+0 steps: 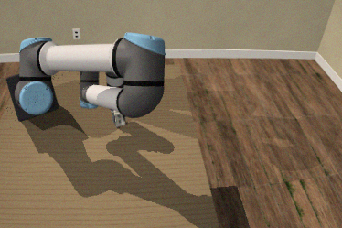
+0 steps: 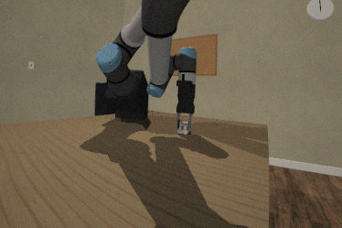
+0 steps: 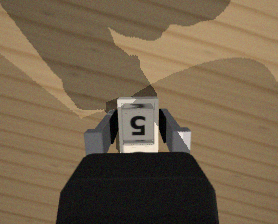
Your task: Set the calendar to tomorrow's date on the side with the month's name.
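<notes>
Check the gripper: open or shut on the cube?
Open. In the wrist view the fingers flank the cube.

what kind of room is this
Likely an office-like or lab room: a wall clock, a cork notice board, a wooden floor, and a robot arm on a table.

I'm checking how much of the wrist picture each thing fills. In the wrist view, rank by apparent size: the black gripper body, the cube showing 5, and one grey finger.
1. Black gripper body, largest, though it sits nearest the camera.
2. Cube showing 5.
3. Grey finger, smallest.

The jaws stand open around the cube.
</notes>
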{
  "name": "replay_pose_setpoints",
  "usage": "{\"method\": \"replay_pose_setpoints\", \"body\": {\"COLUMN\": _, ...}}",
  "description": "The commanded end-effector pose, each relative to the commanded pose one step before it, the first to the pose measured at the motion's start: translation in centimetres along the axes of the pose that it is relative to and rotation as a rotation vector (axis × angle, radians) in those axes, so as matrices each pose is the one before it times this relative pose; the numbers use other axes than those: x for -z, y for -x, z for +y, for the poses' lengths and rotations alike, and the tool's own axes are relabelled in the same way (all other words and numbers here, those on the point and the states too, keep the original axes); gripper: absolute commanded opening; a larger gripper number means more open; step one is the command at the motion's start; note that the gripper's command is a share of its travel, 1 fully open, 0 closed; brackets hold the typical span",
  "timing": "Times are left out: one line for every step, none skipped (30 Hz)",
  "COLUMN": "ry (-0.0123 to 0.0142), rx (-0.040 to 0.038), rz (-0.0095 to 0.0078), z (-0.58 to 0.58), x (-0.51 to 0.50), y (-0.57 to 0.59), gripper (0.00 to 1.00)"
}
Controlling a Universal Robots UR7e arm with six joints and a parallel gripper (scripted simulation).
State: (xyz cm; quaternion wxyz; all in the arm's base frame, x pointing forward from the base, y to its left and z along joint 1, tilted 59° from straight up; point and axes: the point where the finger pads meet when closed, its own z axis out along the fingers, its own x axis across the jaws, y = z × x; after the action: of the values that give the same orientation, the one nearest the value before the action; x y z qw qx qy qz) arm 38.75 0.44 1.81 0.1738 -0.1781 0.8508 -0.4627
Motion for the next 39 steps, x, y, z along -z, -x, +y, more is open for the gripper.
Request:
{"method": "replay_pose_setpoints", "body": {"ry": -0.00001, "rx": -0.00015, "rz": -0.00087, "z": -0.002, "x": 0.029, "y": 0.018, "gripper": 0.87}}
{"method": "replay_pose_setpoints", "body": {"ry": 0.0, "rx": 0.0, "rz": 0.0, "z": 0.0, "x": 0.0, "y": 0.0, "gripper": 0.87}}
{"method": "replay_pose_setpoints", "body": {"ry": 0.0, "rx": 0.0, "rz": 0.0, "z": 0.0, "x": 0.0, "y": 0.0, "gripper": 0.87}}
{"method": "replay_pose_setpoints", "body": {"ry": 0.0, "rx": 0.0, "rz": 0.0, "z": 0.0, "x": 0.0, "y": 0.0, "gripper": 0.87}}
{"method": "replay_pose_setpoints", "body": {"ry": 0.0, "rx": 0.0, "rz": 0.0, "z": 0.0, "x": 0.0, "y": 0.0, "gripper": 0.87}}
{"method": "replay_pose_setpoints", "body": {"ry": 0.0, "rx": 0.0, "rz": 0.0, "z": 0.0, "x": 0.0, "y": 0.0, "gripper": 0.87}}
{"method": "replay_pose_setpoints", "body": {"ry": 0.0, "rx": 0.0, "rz": 0.0, "z": 0.0, "x": 0.0, "y": 0.0, "gripper": 0.57}}
{"method": "replay_pose_setpoints", "body": {"ry": 0.0, "rx": 0.0, "rz": 0.0, "z": 0.0, "x": 0.0, "y": 0.0, "gripper": 0.57}}
{"method": "replay_pose_setpoints", "body": {"ry": 0.0, "rx": 0.0, "rz": 0.0, "z": 0.0, "x": 0.0, "y": 0.0, "gripper": 0.57}}
{"method": "replay_pose_setpoints", "body": {"ry": 0.0, "rx": 0.0, "rz": 0.0, "z": 0.0, "x": 0.0, "y": 0.0, "gripper": 0.57}}
{"method": "replay_pose_setpoints", "body": {"ry": 0.0, "rx": 0.0, "rz": 0.0, "z": 0.0, "x": 0.0, "y": 0.0, "gripper": 0.57}}
{"method": "replay_pose_setpoints", "body": {"ry": 0.0, "rx": 0.0, "rz": 0.0, "z": 0.0, "x": 0.0, "y": 0.0, "gripper": 0.57}}
{"method": "replay_pose_setpoints", "body": {"ry": 0.0, "rx": 0.0, "rz": 0.0, "z": 0.0, "x": 0.0, "y": 0.0, "gripper": 0.57}}
{"method": "replay_pose_setpoints", "body": {"ry": 0.0, "rx": 0.0, "rz": 0.0, "z": 0.0, "x": 0.0, "y": 0.0, "gripper": 0.57}}
{"method": "replay_pose_setpoints", "body": {"ry": 0.0, "rx": 0.0, "rz": 0.0, "z": 0.0, "x": 0.0, "y": 0.0, "gripper": 0.57}}
{"method": "replay_pose_setpoints", "body": {"ry": 0.0, "rx": 0.0, "rz": 0.0, "z": 0.0, "x": 0.0, "y": 0.0, "gripper": 0.57}}
{"method": "replay_pose_setpoints", "body": {"ry": 0.0, "rx": 0.0, "rz": 0.0, "z": 0.0, "x": 0.0, "y": 0.0, "gripper": 0.57}}
{"method": "replay_pose_setpoints", "body": {"ry": 0.0, "rx": 0.0, "rz": 0.0, "z": 0.0, "x": 0.0, "y": 0.0, "gripper": 0.57}}
{"method": "replay_pose_setpoints", "body": {"ry": 0.0, "rx": 0.0, "rz": 0.0, "z": 0.0, "x": 0.0, "y": 0.0, "gripper": 0.57}}
{"method": "replay_pose_setpoints", "body": {"ry": 0.0, "rx": 0.0, "rz": 0.0, "z": 0.0, "x": 0.0, "y": 0.0, "gripper": 0.57}}
{"method": "replay_pose_setpoints", "body": {"ry": 0.0, "rx": 0.0, "rz": 0.0, "z": 0.0, "x": 0.0, "y": 0.0, "gripper": 0.57}}
{"method": "replay_pose_setpoints", "body": {"ry": 0.0, "rx": 0.0, "rz": 0.0, "z": 0.0, "x": 0.0, "y": 0.0, "gripper": 0.57}}
{"method": "replay_pose_setpoints", "body": {"ry": 0.0, "rx": 0.0, "rz": 0.0, "z": 0.0, "x": 0.0, "y": 0.0, "gripper": 0.57}}
{"method": "replay_pose_setpoints", "body": {"ry": 0.0, "rx": 0.0, "rz": 0.0, "z": 0.0, "x": 0.0, "y": 0.0, "gripper": 0.57}}
{"method": "replay_pose_setpoints", "body": {"ry": 0.0, "rx": 0.0, "rz": 0.0, "z": 0.0, "x": 0.0, "y": 0.0, "gripper": 0.57}}
{"method": "replay_pose_setpoints", "body": {"ry": 0.0, "rx": 0.0, "rz": 0.0, "z": 0.0, "x": 0.0, "y": 0.0, "gripper": 0.57}}
{"method": "replay_pose_setpoints", "body": {"ry": 0.0, "rx": 0.0, "rz": 0.0, "z": 0.0, "x": 0.0, "y": 0.0, "gripper": 0.57}}
{"method": "replay_pose_setpoints", "body": {"ry": 0.0, "rx": 0.0, "rz": 0.0, "z": 0.0, "x": 0.0, "y": 0.0, "gripper": 0.57}}
{"method": "replay_pose_setpoints", "body": {"ry": 0.0, "rx": 0.0, "rz": 0.0, "z": 0.0, "x": 0.0, "y": 0.0, "gripper": 0.57}}
{"method": "replay_pose_setpoints", "body": {"ry": 0.0, "rx": 0.0, "rz": 0.0, "z": 0.0, "x": 0.0, "y": 0.0, "gripper": 0.57}}
{"method": "replay_pose_setpoints", "body": {"ry": 0.0, "rx": 0.0, "rz": 0.0, "z": 0.0, "x": 0.0, "y": 0.0, "gripper": 0.57}}
{"method": "replay_pose_setpoints", "body": {"ry": 0.0, "rx": 0.0, "rz": 0.0, "z": 0.0, "x": 0.0, "y": 0.0, "gripper": 0.57}}
{"method": "replay_pose_setpoints", "body": {"ry": 0.0, "rx": 0.0, "rz": 0.0, "z": 0.0, "x": 0.0, "y": 0.0, "gripper": 0.57}}
{"method": "replay_pose_setpoints", "body": {"ry": 0.0, "rx": 0.0, "rz": 0.0, "z": 0.0, "x": 0.0, "y": 0.0, "gripper": 0.57}}
{"method": "replay_pose_setpoints", "body": {"ry": 0.0, "rx": 0.0, "rz": 0.0, "z": 0.0, "x": 0.0, "y": 0.0, "gripper": 0.57}}
{"method": "replay_pose_setpoints", "body": {"ry": 0.0, "rx": 0.0, "rz": 0.0, "z": 0.0, "x": 0.0, "y": 0.0, "gripper": 0.57}}
{"method": "replay_pose_setpoints", "body": {"ry": 0.0, "rx": 0.0, "rz": 0.0, "z": 0.0, "x": 0.0, "y": 0.0, "gripper": 0.57}}
{"method": "replay_pose_setpoints", "body": {"ry": 0.0, "rx": 0.0, "rz": 0.0, "z": 0.0, "x": 0.0, "y": 0.0, "gripper": 0.57}}
{"method": "replay_pose_setpoints", "body": {"ry": 0.0, "rx": 0.0, "rz": 0.0, "z": 0.0, "x": 0.0, "y": 0.0, "gripper": 0.57}}
